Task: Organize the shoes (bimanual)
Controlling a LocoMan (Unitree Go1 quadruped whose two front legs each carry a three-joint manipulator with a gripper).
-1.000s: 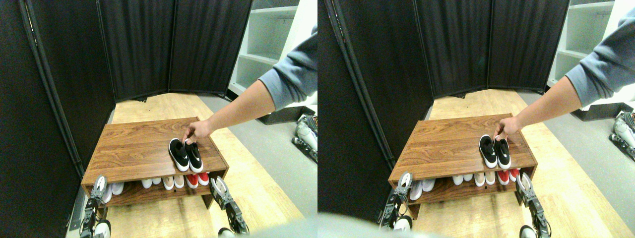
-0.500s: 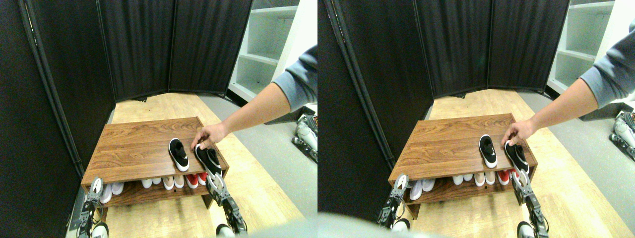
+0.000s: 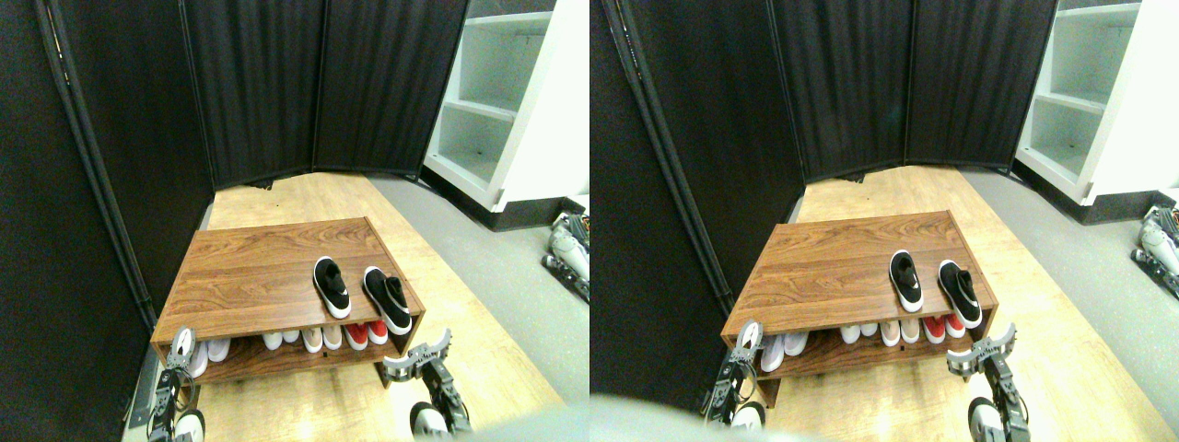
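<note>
Grippers low in front of the rack: left gripper [image 3: 184, 343] at its left corner, jaw state unreadable, right gripper [image 3: 417, 353] spread wide and empty off its right corner; black shoes [image 3: 361, 292] apart on wooden rack [image 3: 258, 267] top, right side.

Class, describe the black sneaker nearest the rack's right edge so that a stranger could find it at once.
Find the wooden shoe rack before the dark folding screen. Two black sneakers with white soles lie on its top, apart from each other. Yours is the right-hand sneaker, angled toward the front right corner, while the left-hand sneaker sits nearer the middle.
</note>
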